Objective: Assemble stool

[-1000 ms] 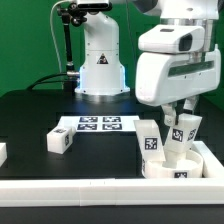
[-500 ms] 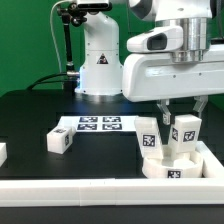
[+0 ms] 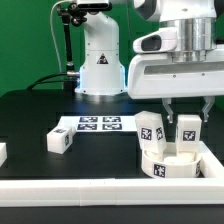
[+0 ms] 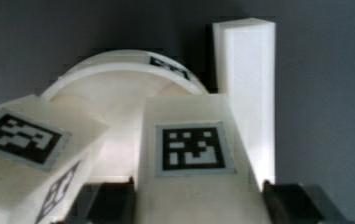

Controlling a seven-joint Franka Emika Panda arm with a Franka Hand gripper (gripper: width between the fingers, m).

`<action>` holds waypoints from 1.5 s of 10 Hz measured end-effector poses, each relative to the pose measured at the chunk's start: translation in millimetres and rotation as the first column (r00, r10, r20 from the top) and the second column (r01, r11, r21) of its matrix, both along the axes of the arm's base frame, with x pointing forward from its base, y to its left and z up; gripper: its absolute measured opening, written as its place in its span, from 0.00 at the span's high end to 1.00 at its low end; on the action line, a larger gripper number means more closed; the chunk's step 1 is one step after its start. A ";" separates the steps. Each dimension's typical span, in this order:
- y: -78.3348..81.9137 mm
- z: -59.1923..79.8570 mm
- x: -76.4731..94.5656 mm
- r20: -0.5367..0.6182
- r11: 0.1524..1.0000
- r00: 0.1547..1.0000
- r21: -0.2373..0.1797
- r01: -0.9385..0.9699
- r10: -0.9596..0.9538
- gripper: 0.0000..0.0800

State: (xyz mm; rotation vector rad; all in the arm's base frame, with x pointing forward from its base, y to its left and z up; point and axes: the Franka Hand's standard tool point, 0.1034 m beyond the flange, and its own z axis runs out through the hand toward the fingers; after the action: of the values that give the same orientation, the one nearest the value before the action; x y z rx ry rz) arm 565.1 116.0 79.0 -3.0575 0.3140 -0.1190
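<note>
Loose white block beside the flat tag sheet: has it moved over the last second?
No. The loose leg sits exactly where it was, just off the exterior view's left of the marker board.

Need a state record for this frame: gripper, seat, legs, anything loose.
gripper: closed, fingers against either side of the held leg, with no gaps in the wrist view
seat: on the table, exterior view's right
second leg: upright on the seat, beside the held leg
loose leg: lying on the table by the marker board
</note>
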 end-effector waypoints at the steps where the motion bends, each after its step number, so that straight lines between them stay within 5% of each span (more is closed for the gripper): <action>1: 0.3 0.1 0.0 -0.010 0.994 0.995 0.022 0.103 -0.103 0.57; 5: 0.1 0.2 0.3 -0.054 0.925 0.928 0.076 0.373 -0.370 0.57; 9: 4.3 0.1 -0.4 -0.138 0.680 0.688 0.105 0.726 -0.713 0.57; 15: 8.3 0.6 -0.5 -0.237 0.349 0.361 0.092 0.933 -0.902 0.57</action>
State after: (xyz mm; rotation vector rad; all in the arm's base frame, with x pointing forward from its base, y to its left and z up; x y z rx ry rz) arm 564.6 124.2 79.7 -2.2271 1.9094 0.0963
